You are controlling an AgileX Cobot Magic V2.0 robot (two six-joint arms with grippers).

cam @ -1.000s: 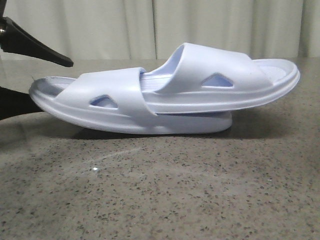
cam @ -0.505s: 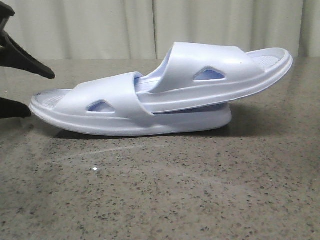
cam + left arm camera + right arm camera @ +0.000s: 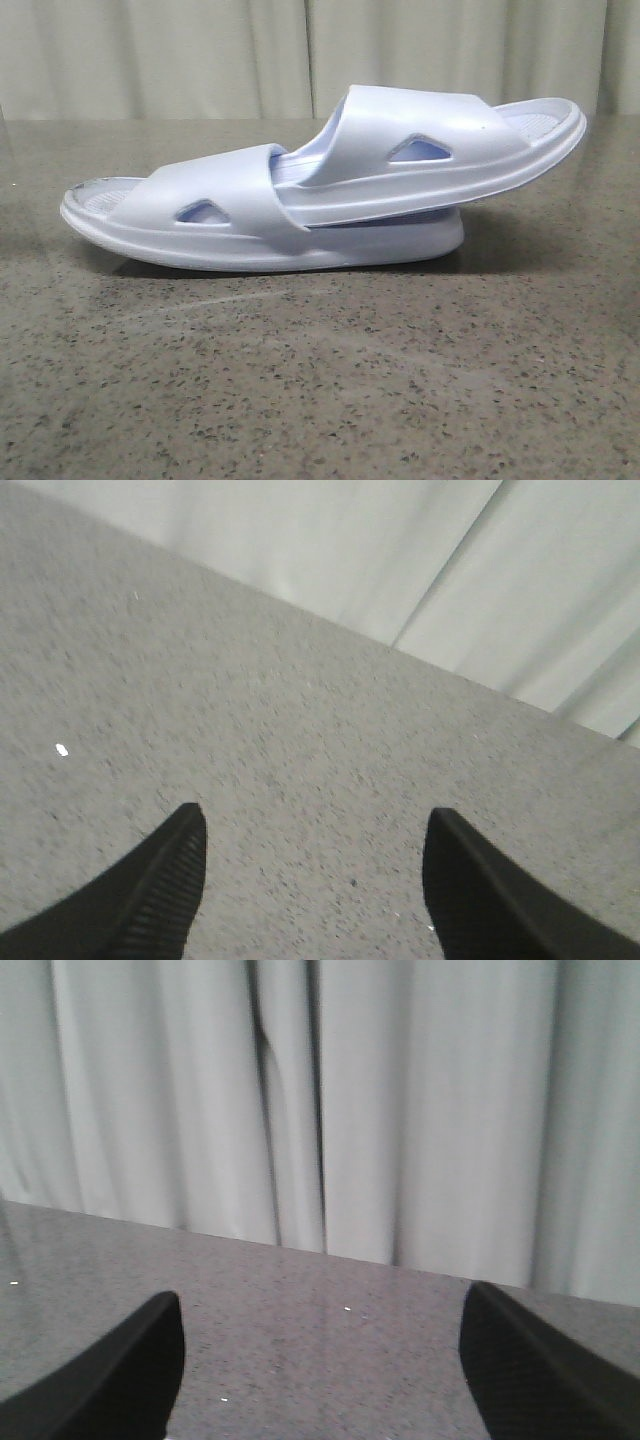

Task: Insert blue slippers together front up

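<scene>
In the front view two pale blue-white slippers lie nested on the speckled stone table. The lower slipper [image 3: 190,215] rests flat with its strap to the left. The upper slipper [image 3: 450,140] has its heel end pushed under that strap and its other end raised at the right. Neither gripper shows in the front view. My left gripper [image 3: 312,825] is open and empty over bare table in the left wrist view. My right gripper [image 3: 320,1325] is open and empty in the right wrist view, facing the curtain. No slipper shows in either wrist view.
A pale pleated curtain [image 3: 200,55] hangs behind the table's far edge [image 3: 120,121]. The grey speckled tabletop [image 3: 320,380] stretches in front of the slippers. The curtain also fills the upper part of the right wrist view [image 3: 400,1110].
The left gripper, seen black at the left edge of the front view, has drawn back out of view. The upper slipper tilted up slightly at the right, then stayed still.
</scene>
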